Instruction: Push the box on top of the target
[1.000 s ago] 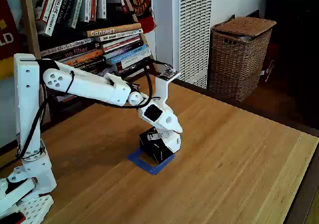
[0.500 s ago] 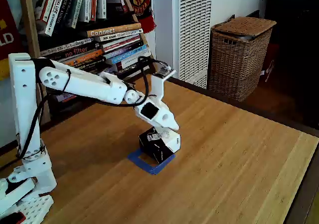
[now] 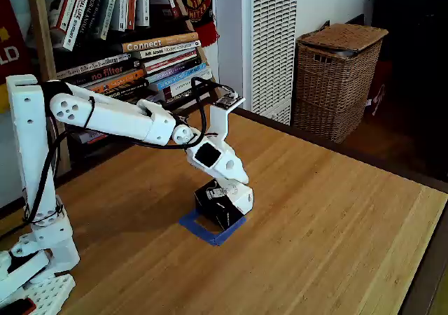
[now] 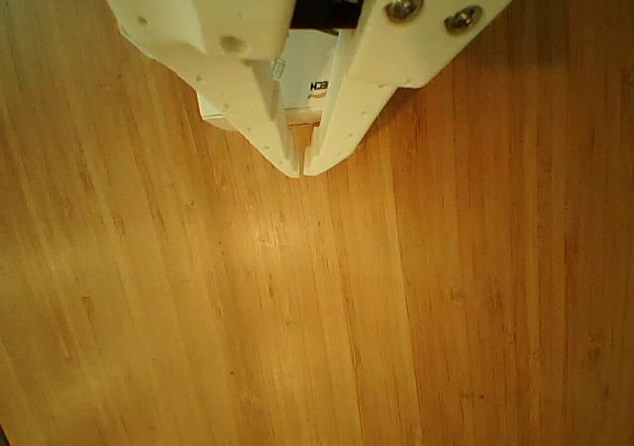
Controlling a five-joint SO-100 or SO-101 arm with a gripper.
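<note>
Blue tape target (image 3: 207, 229) flat on table (image 3: 329, 210); box (image 3: 218, 204) sits over its far corner, near edges still exposed. Gripper (image 4: 302, 168) jaws clenched tip to tip, empty, against box's far side: blunt pusher.

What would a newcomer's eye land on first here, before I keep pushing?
First, the white arm reaching from the left across the wooden table, its hand closed and pressed against the box. The box sits over the blue tape target mid-table. Behind, a wicker basket stands at upper right.
</note>
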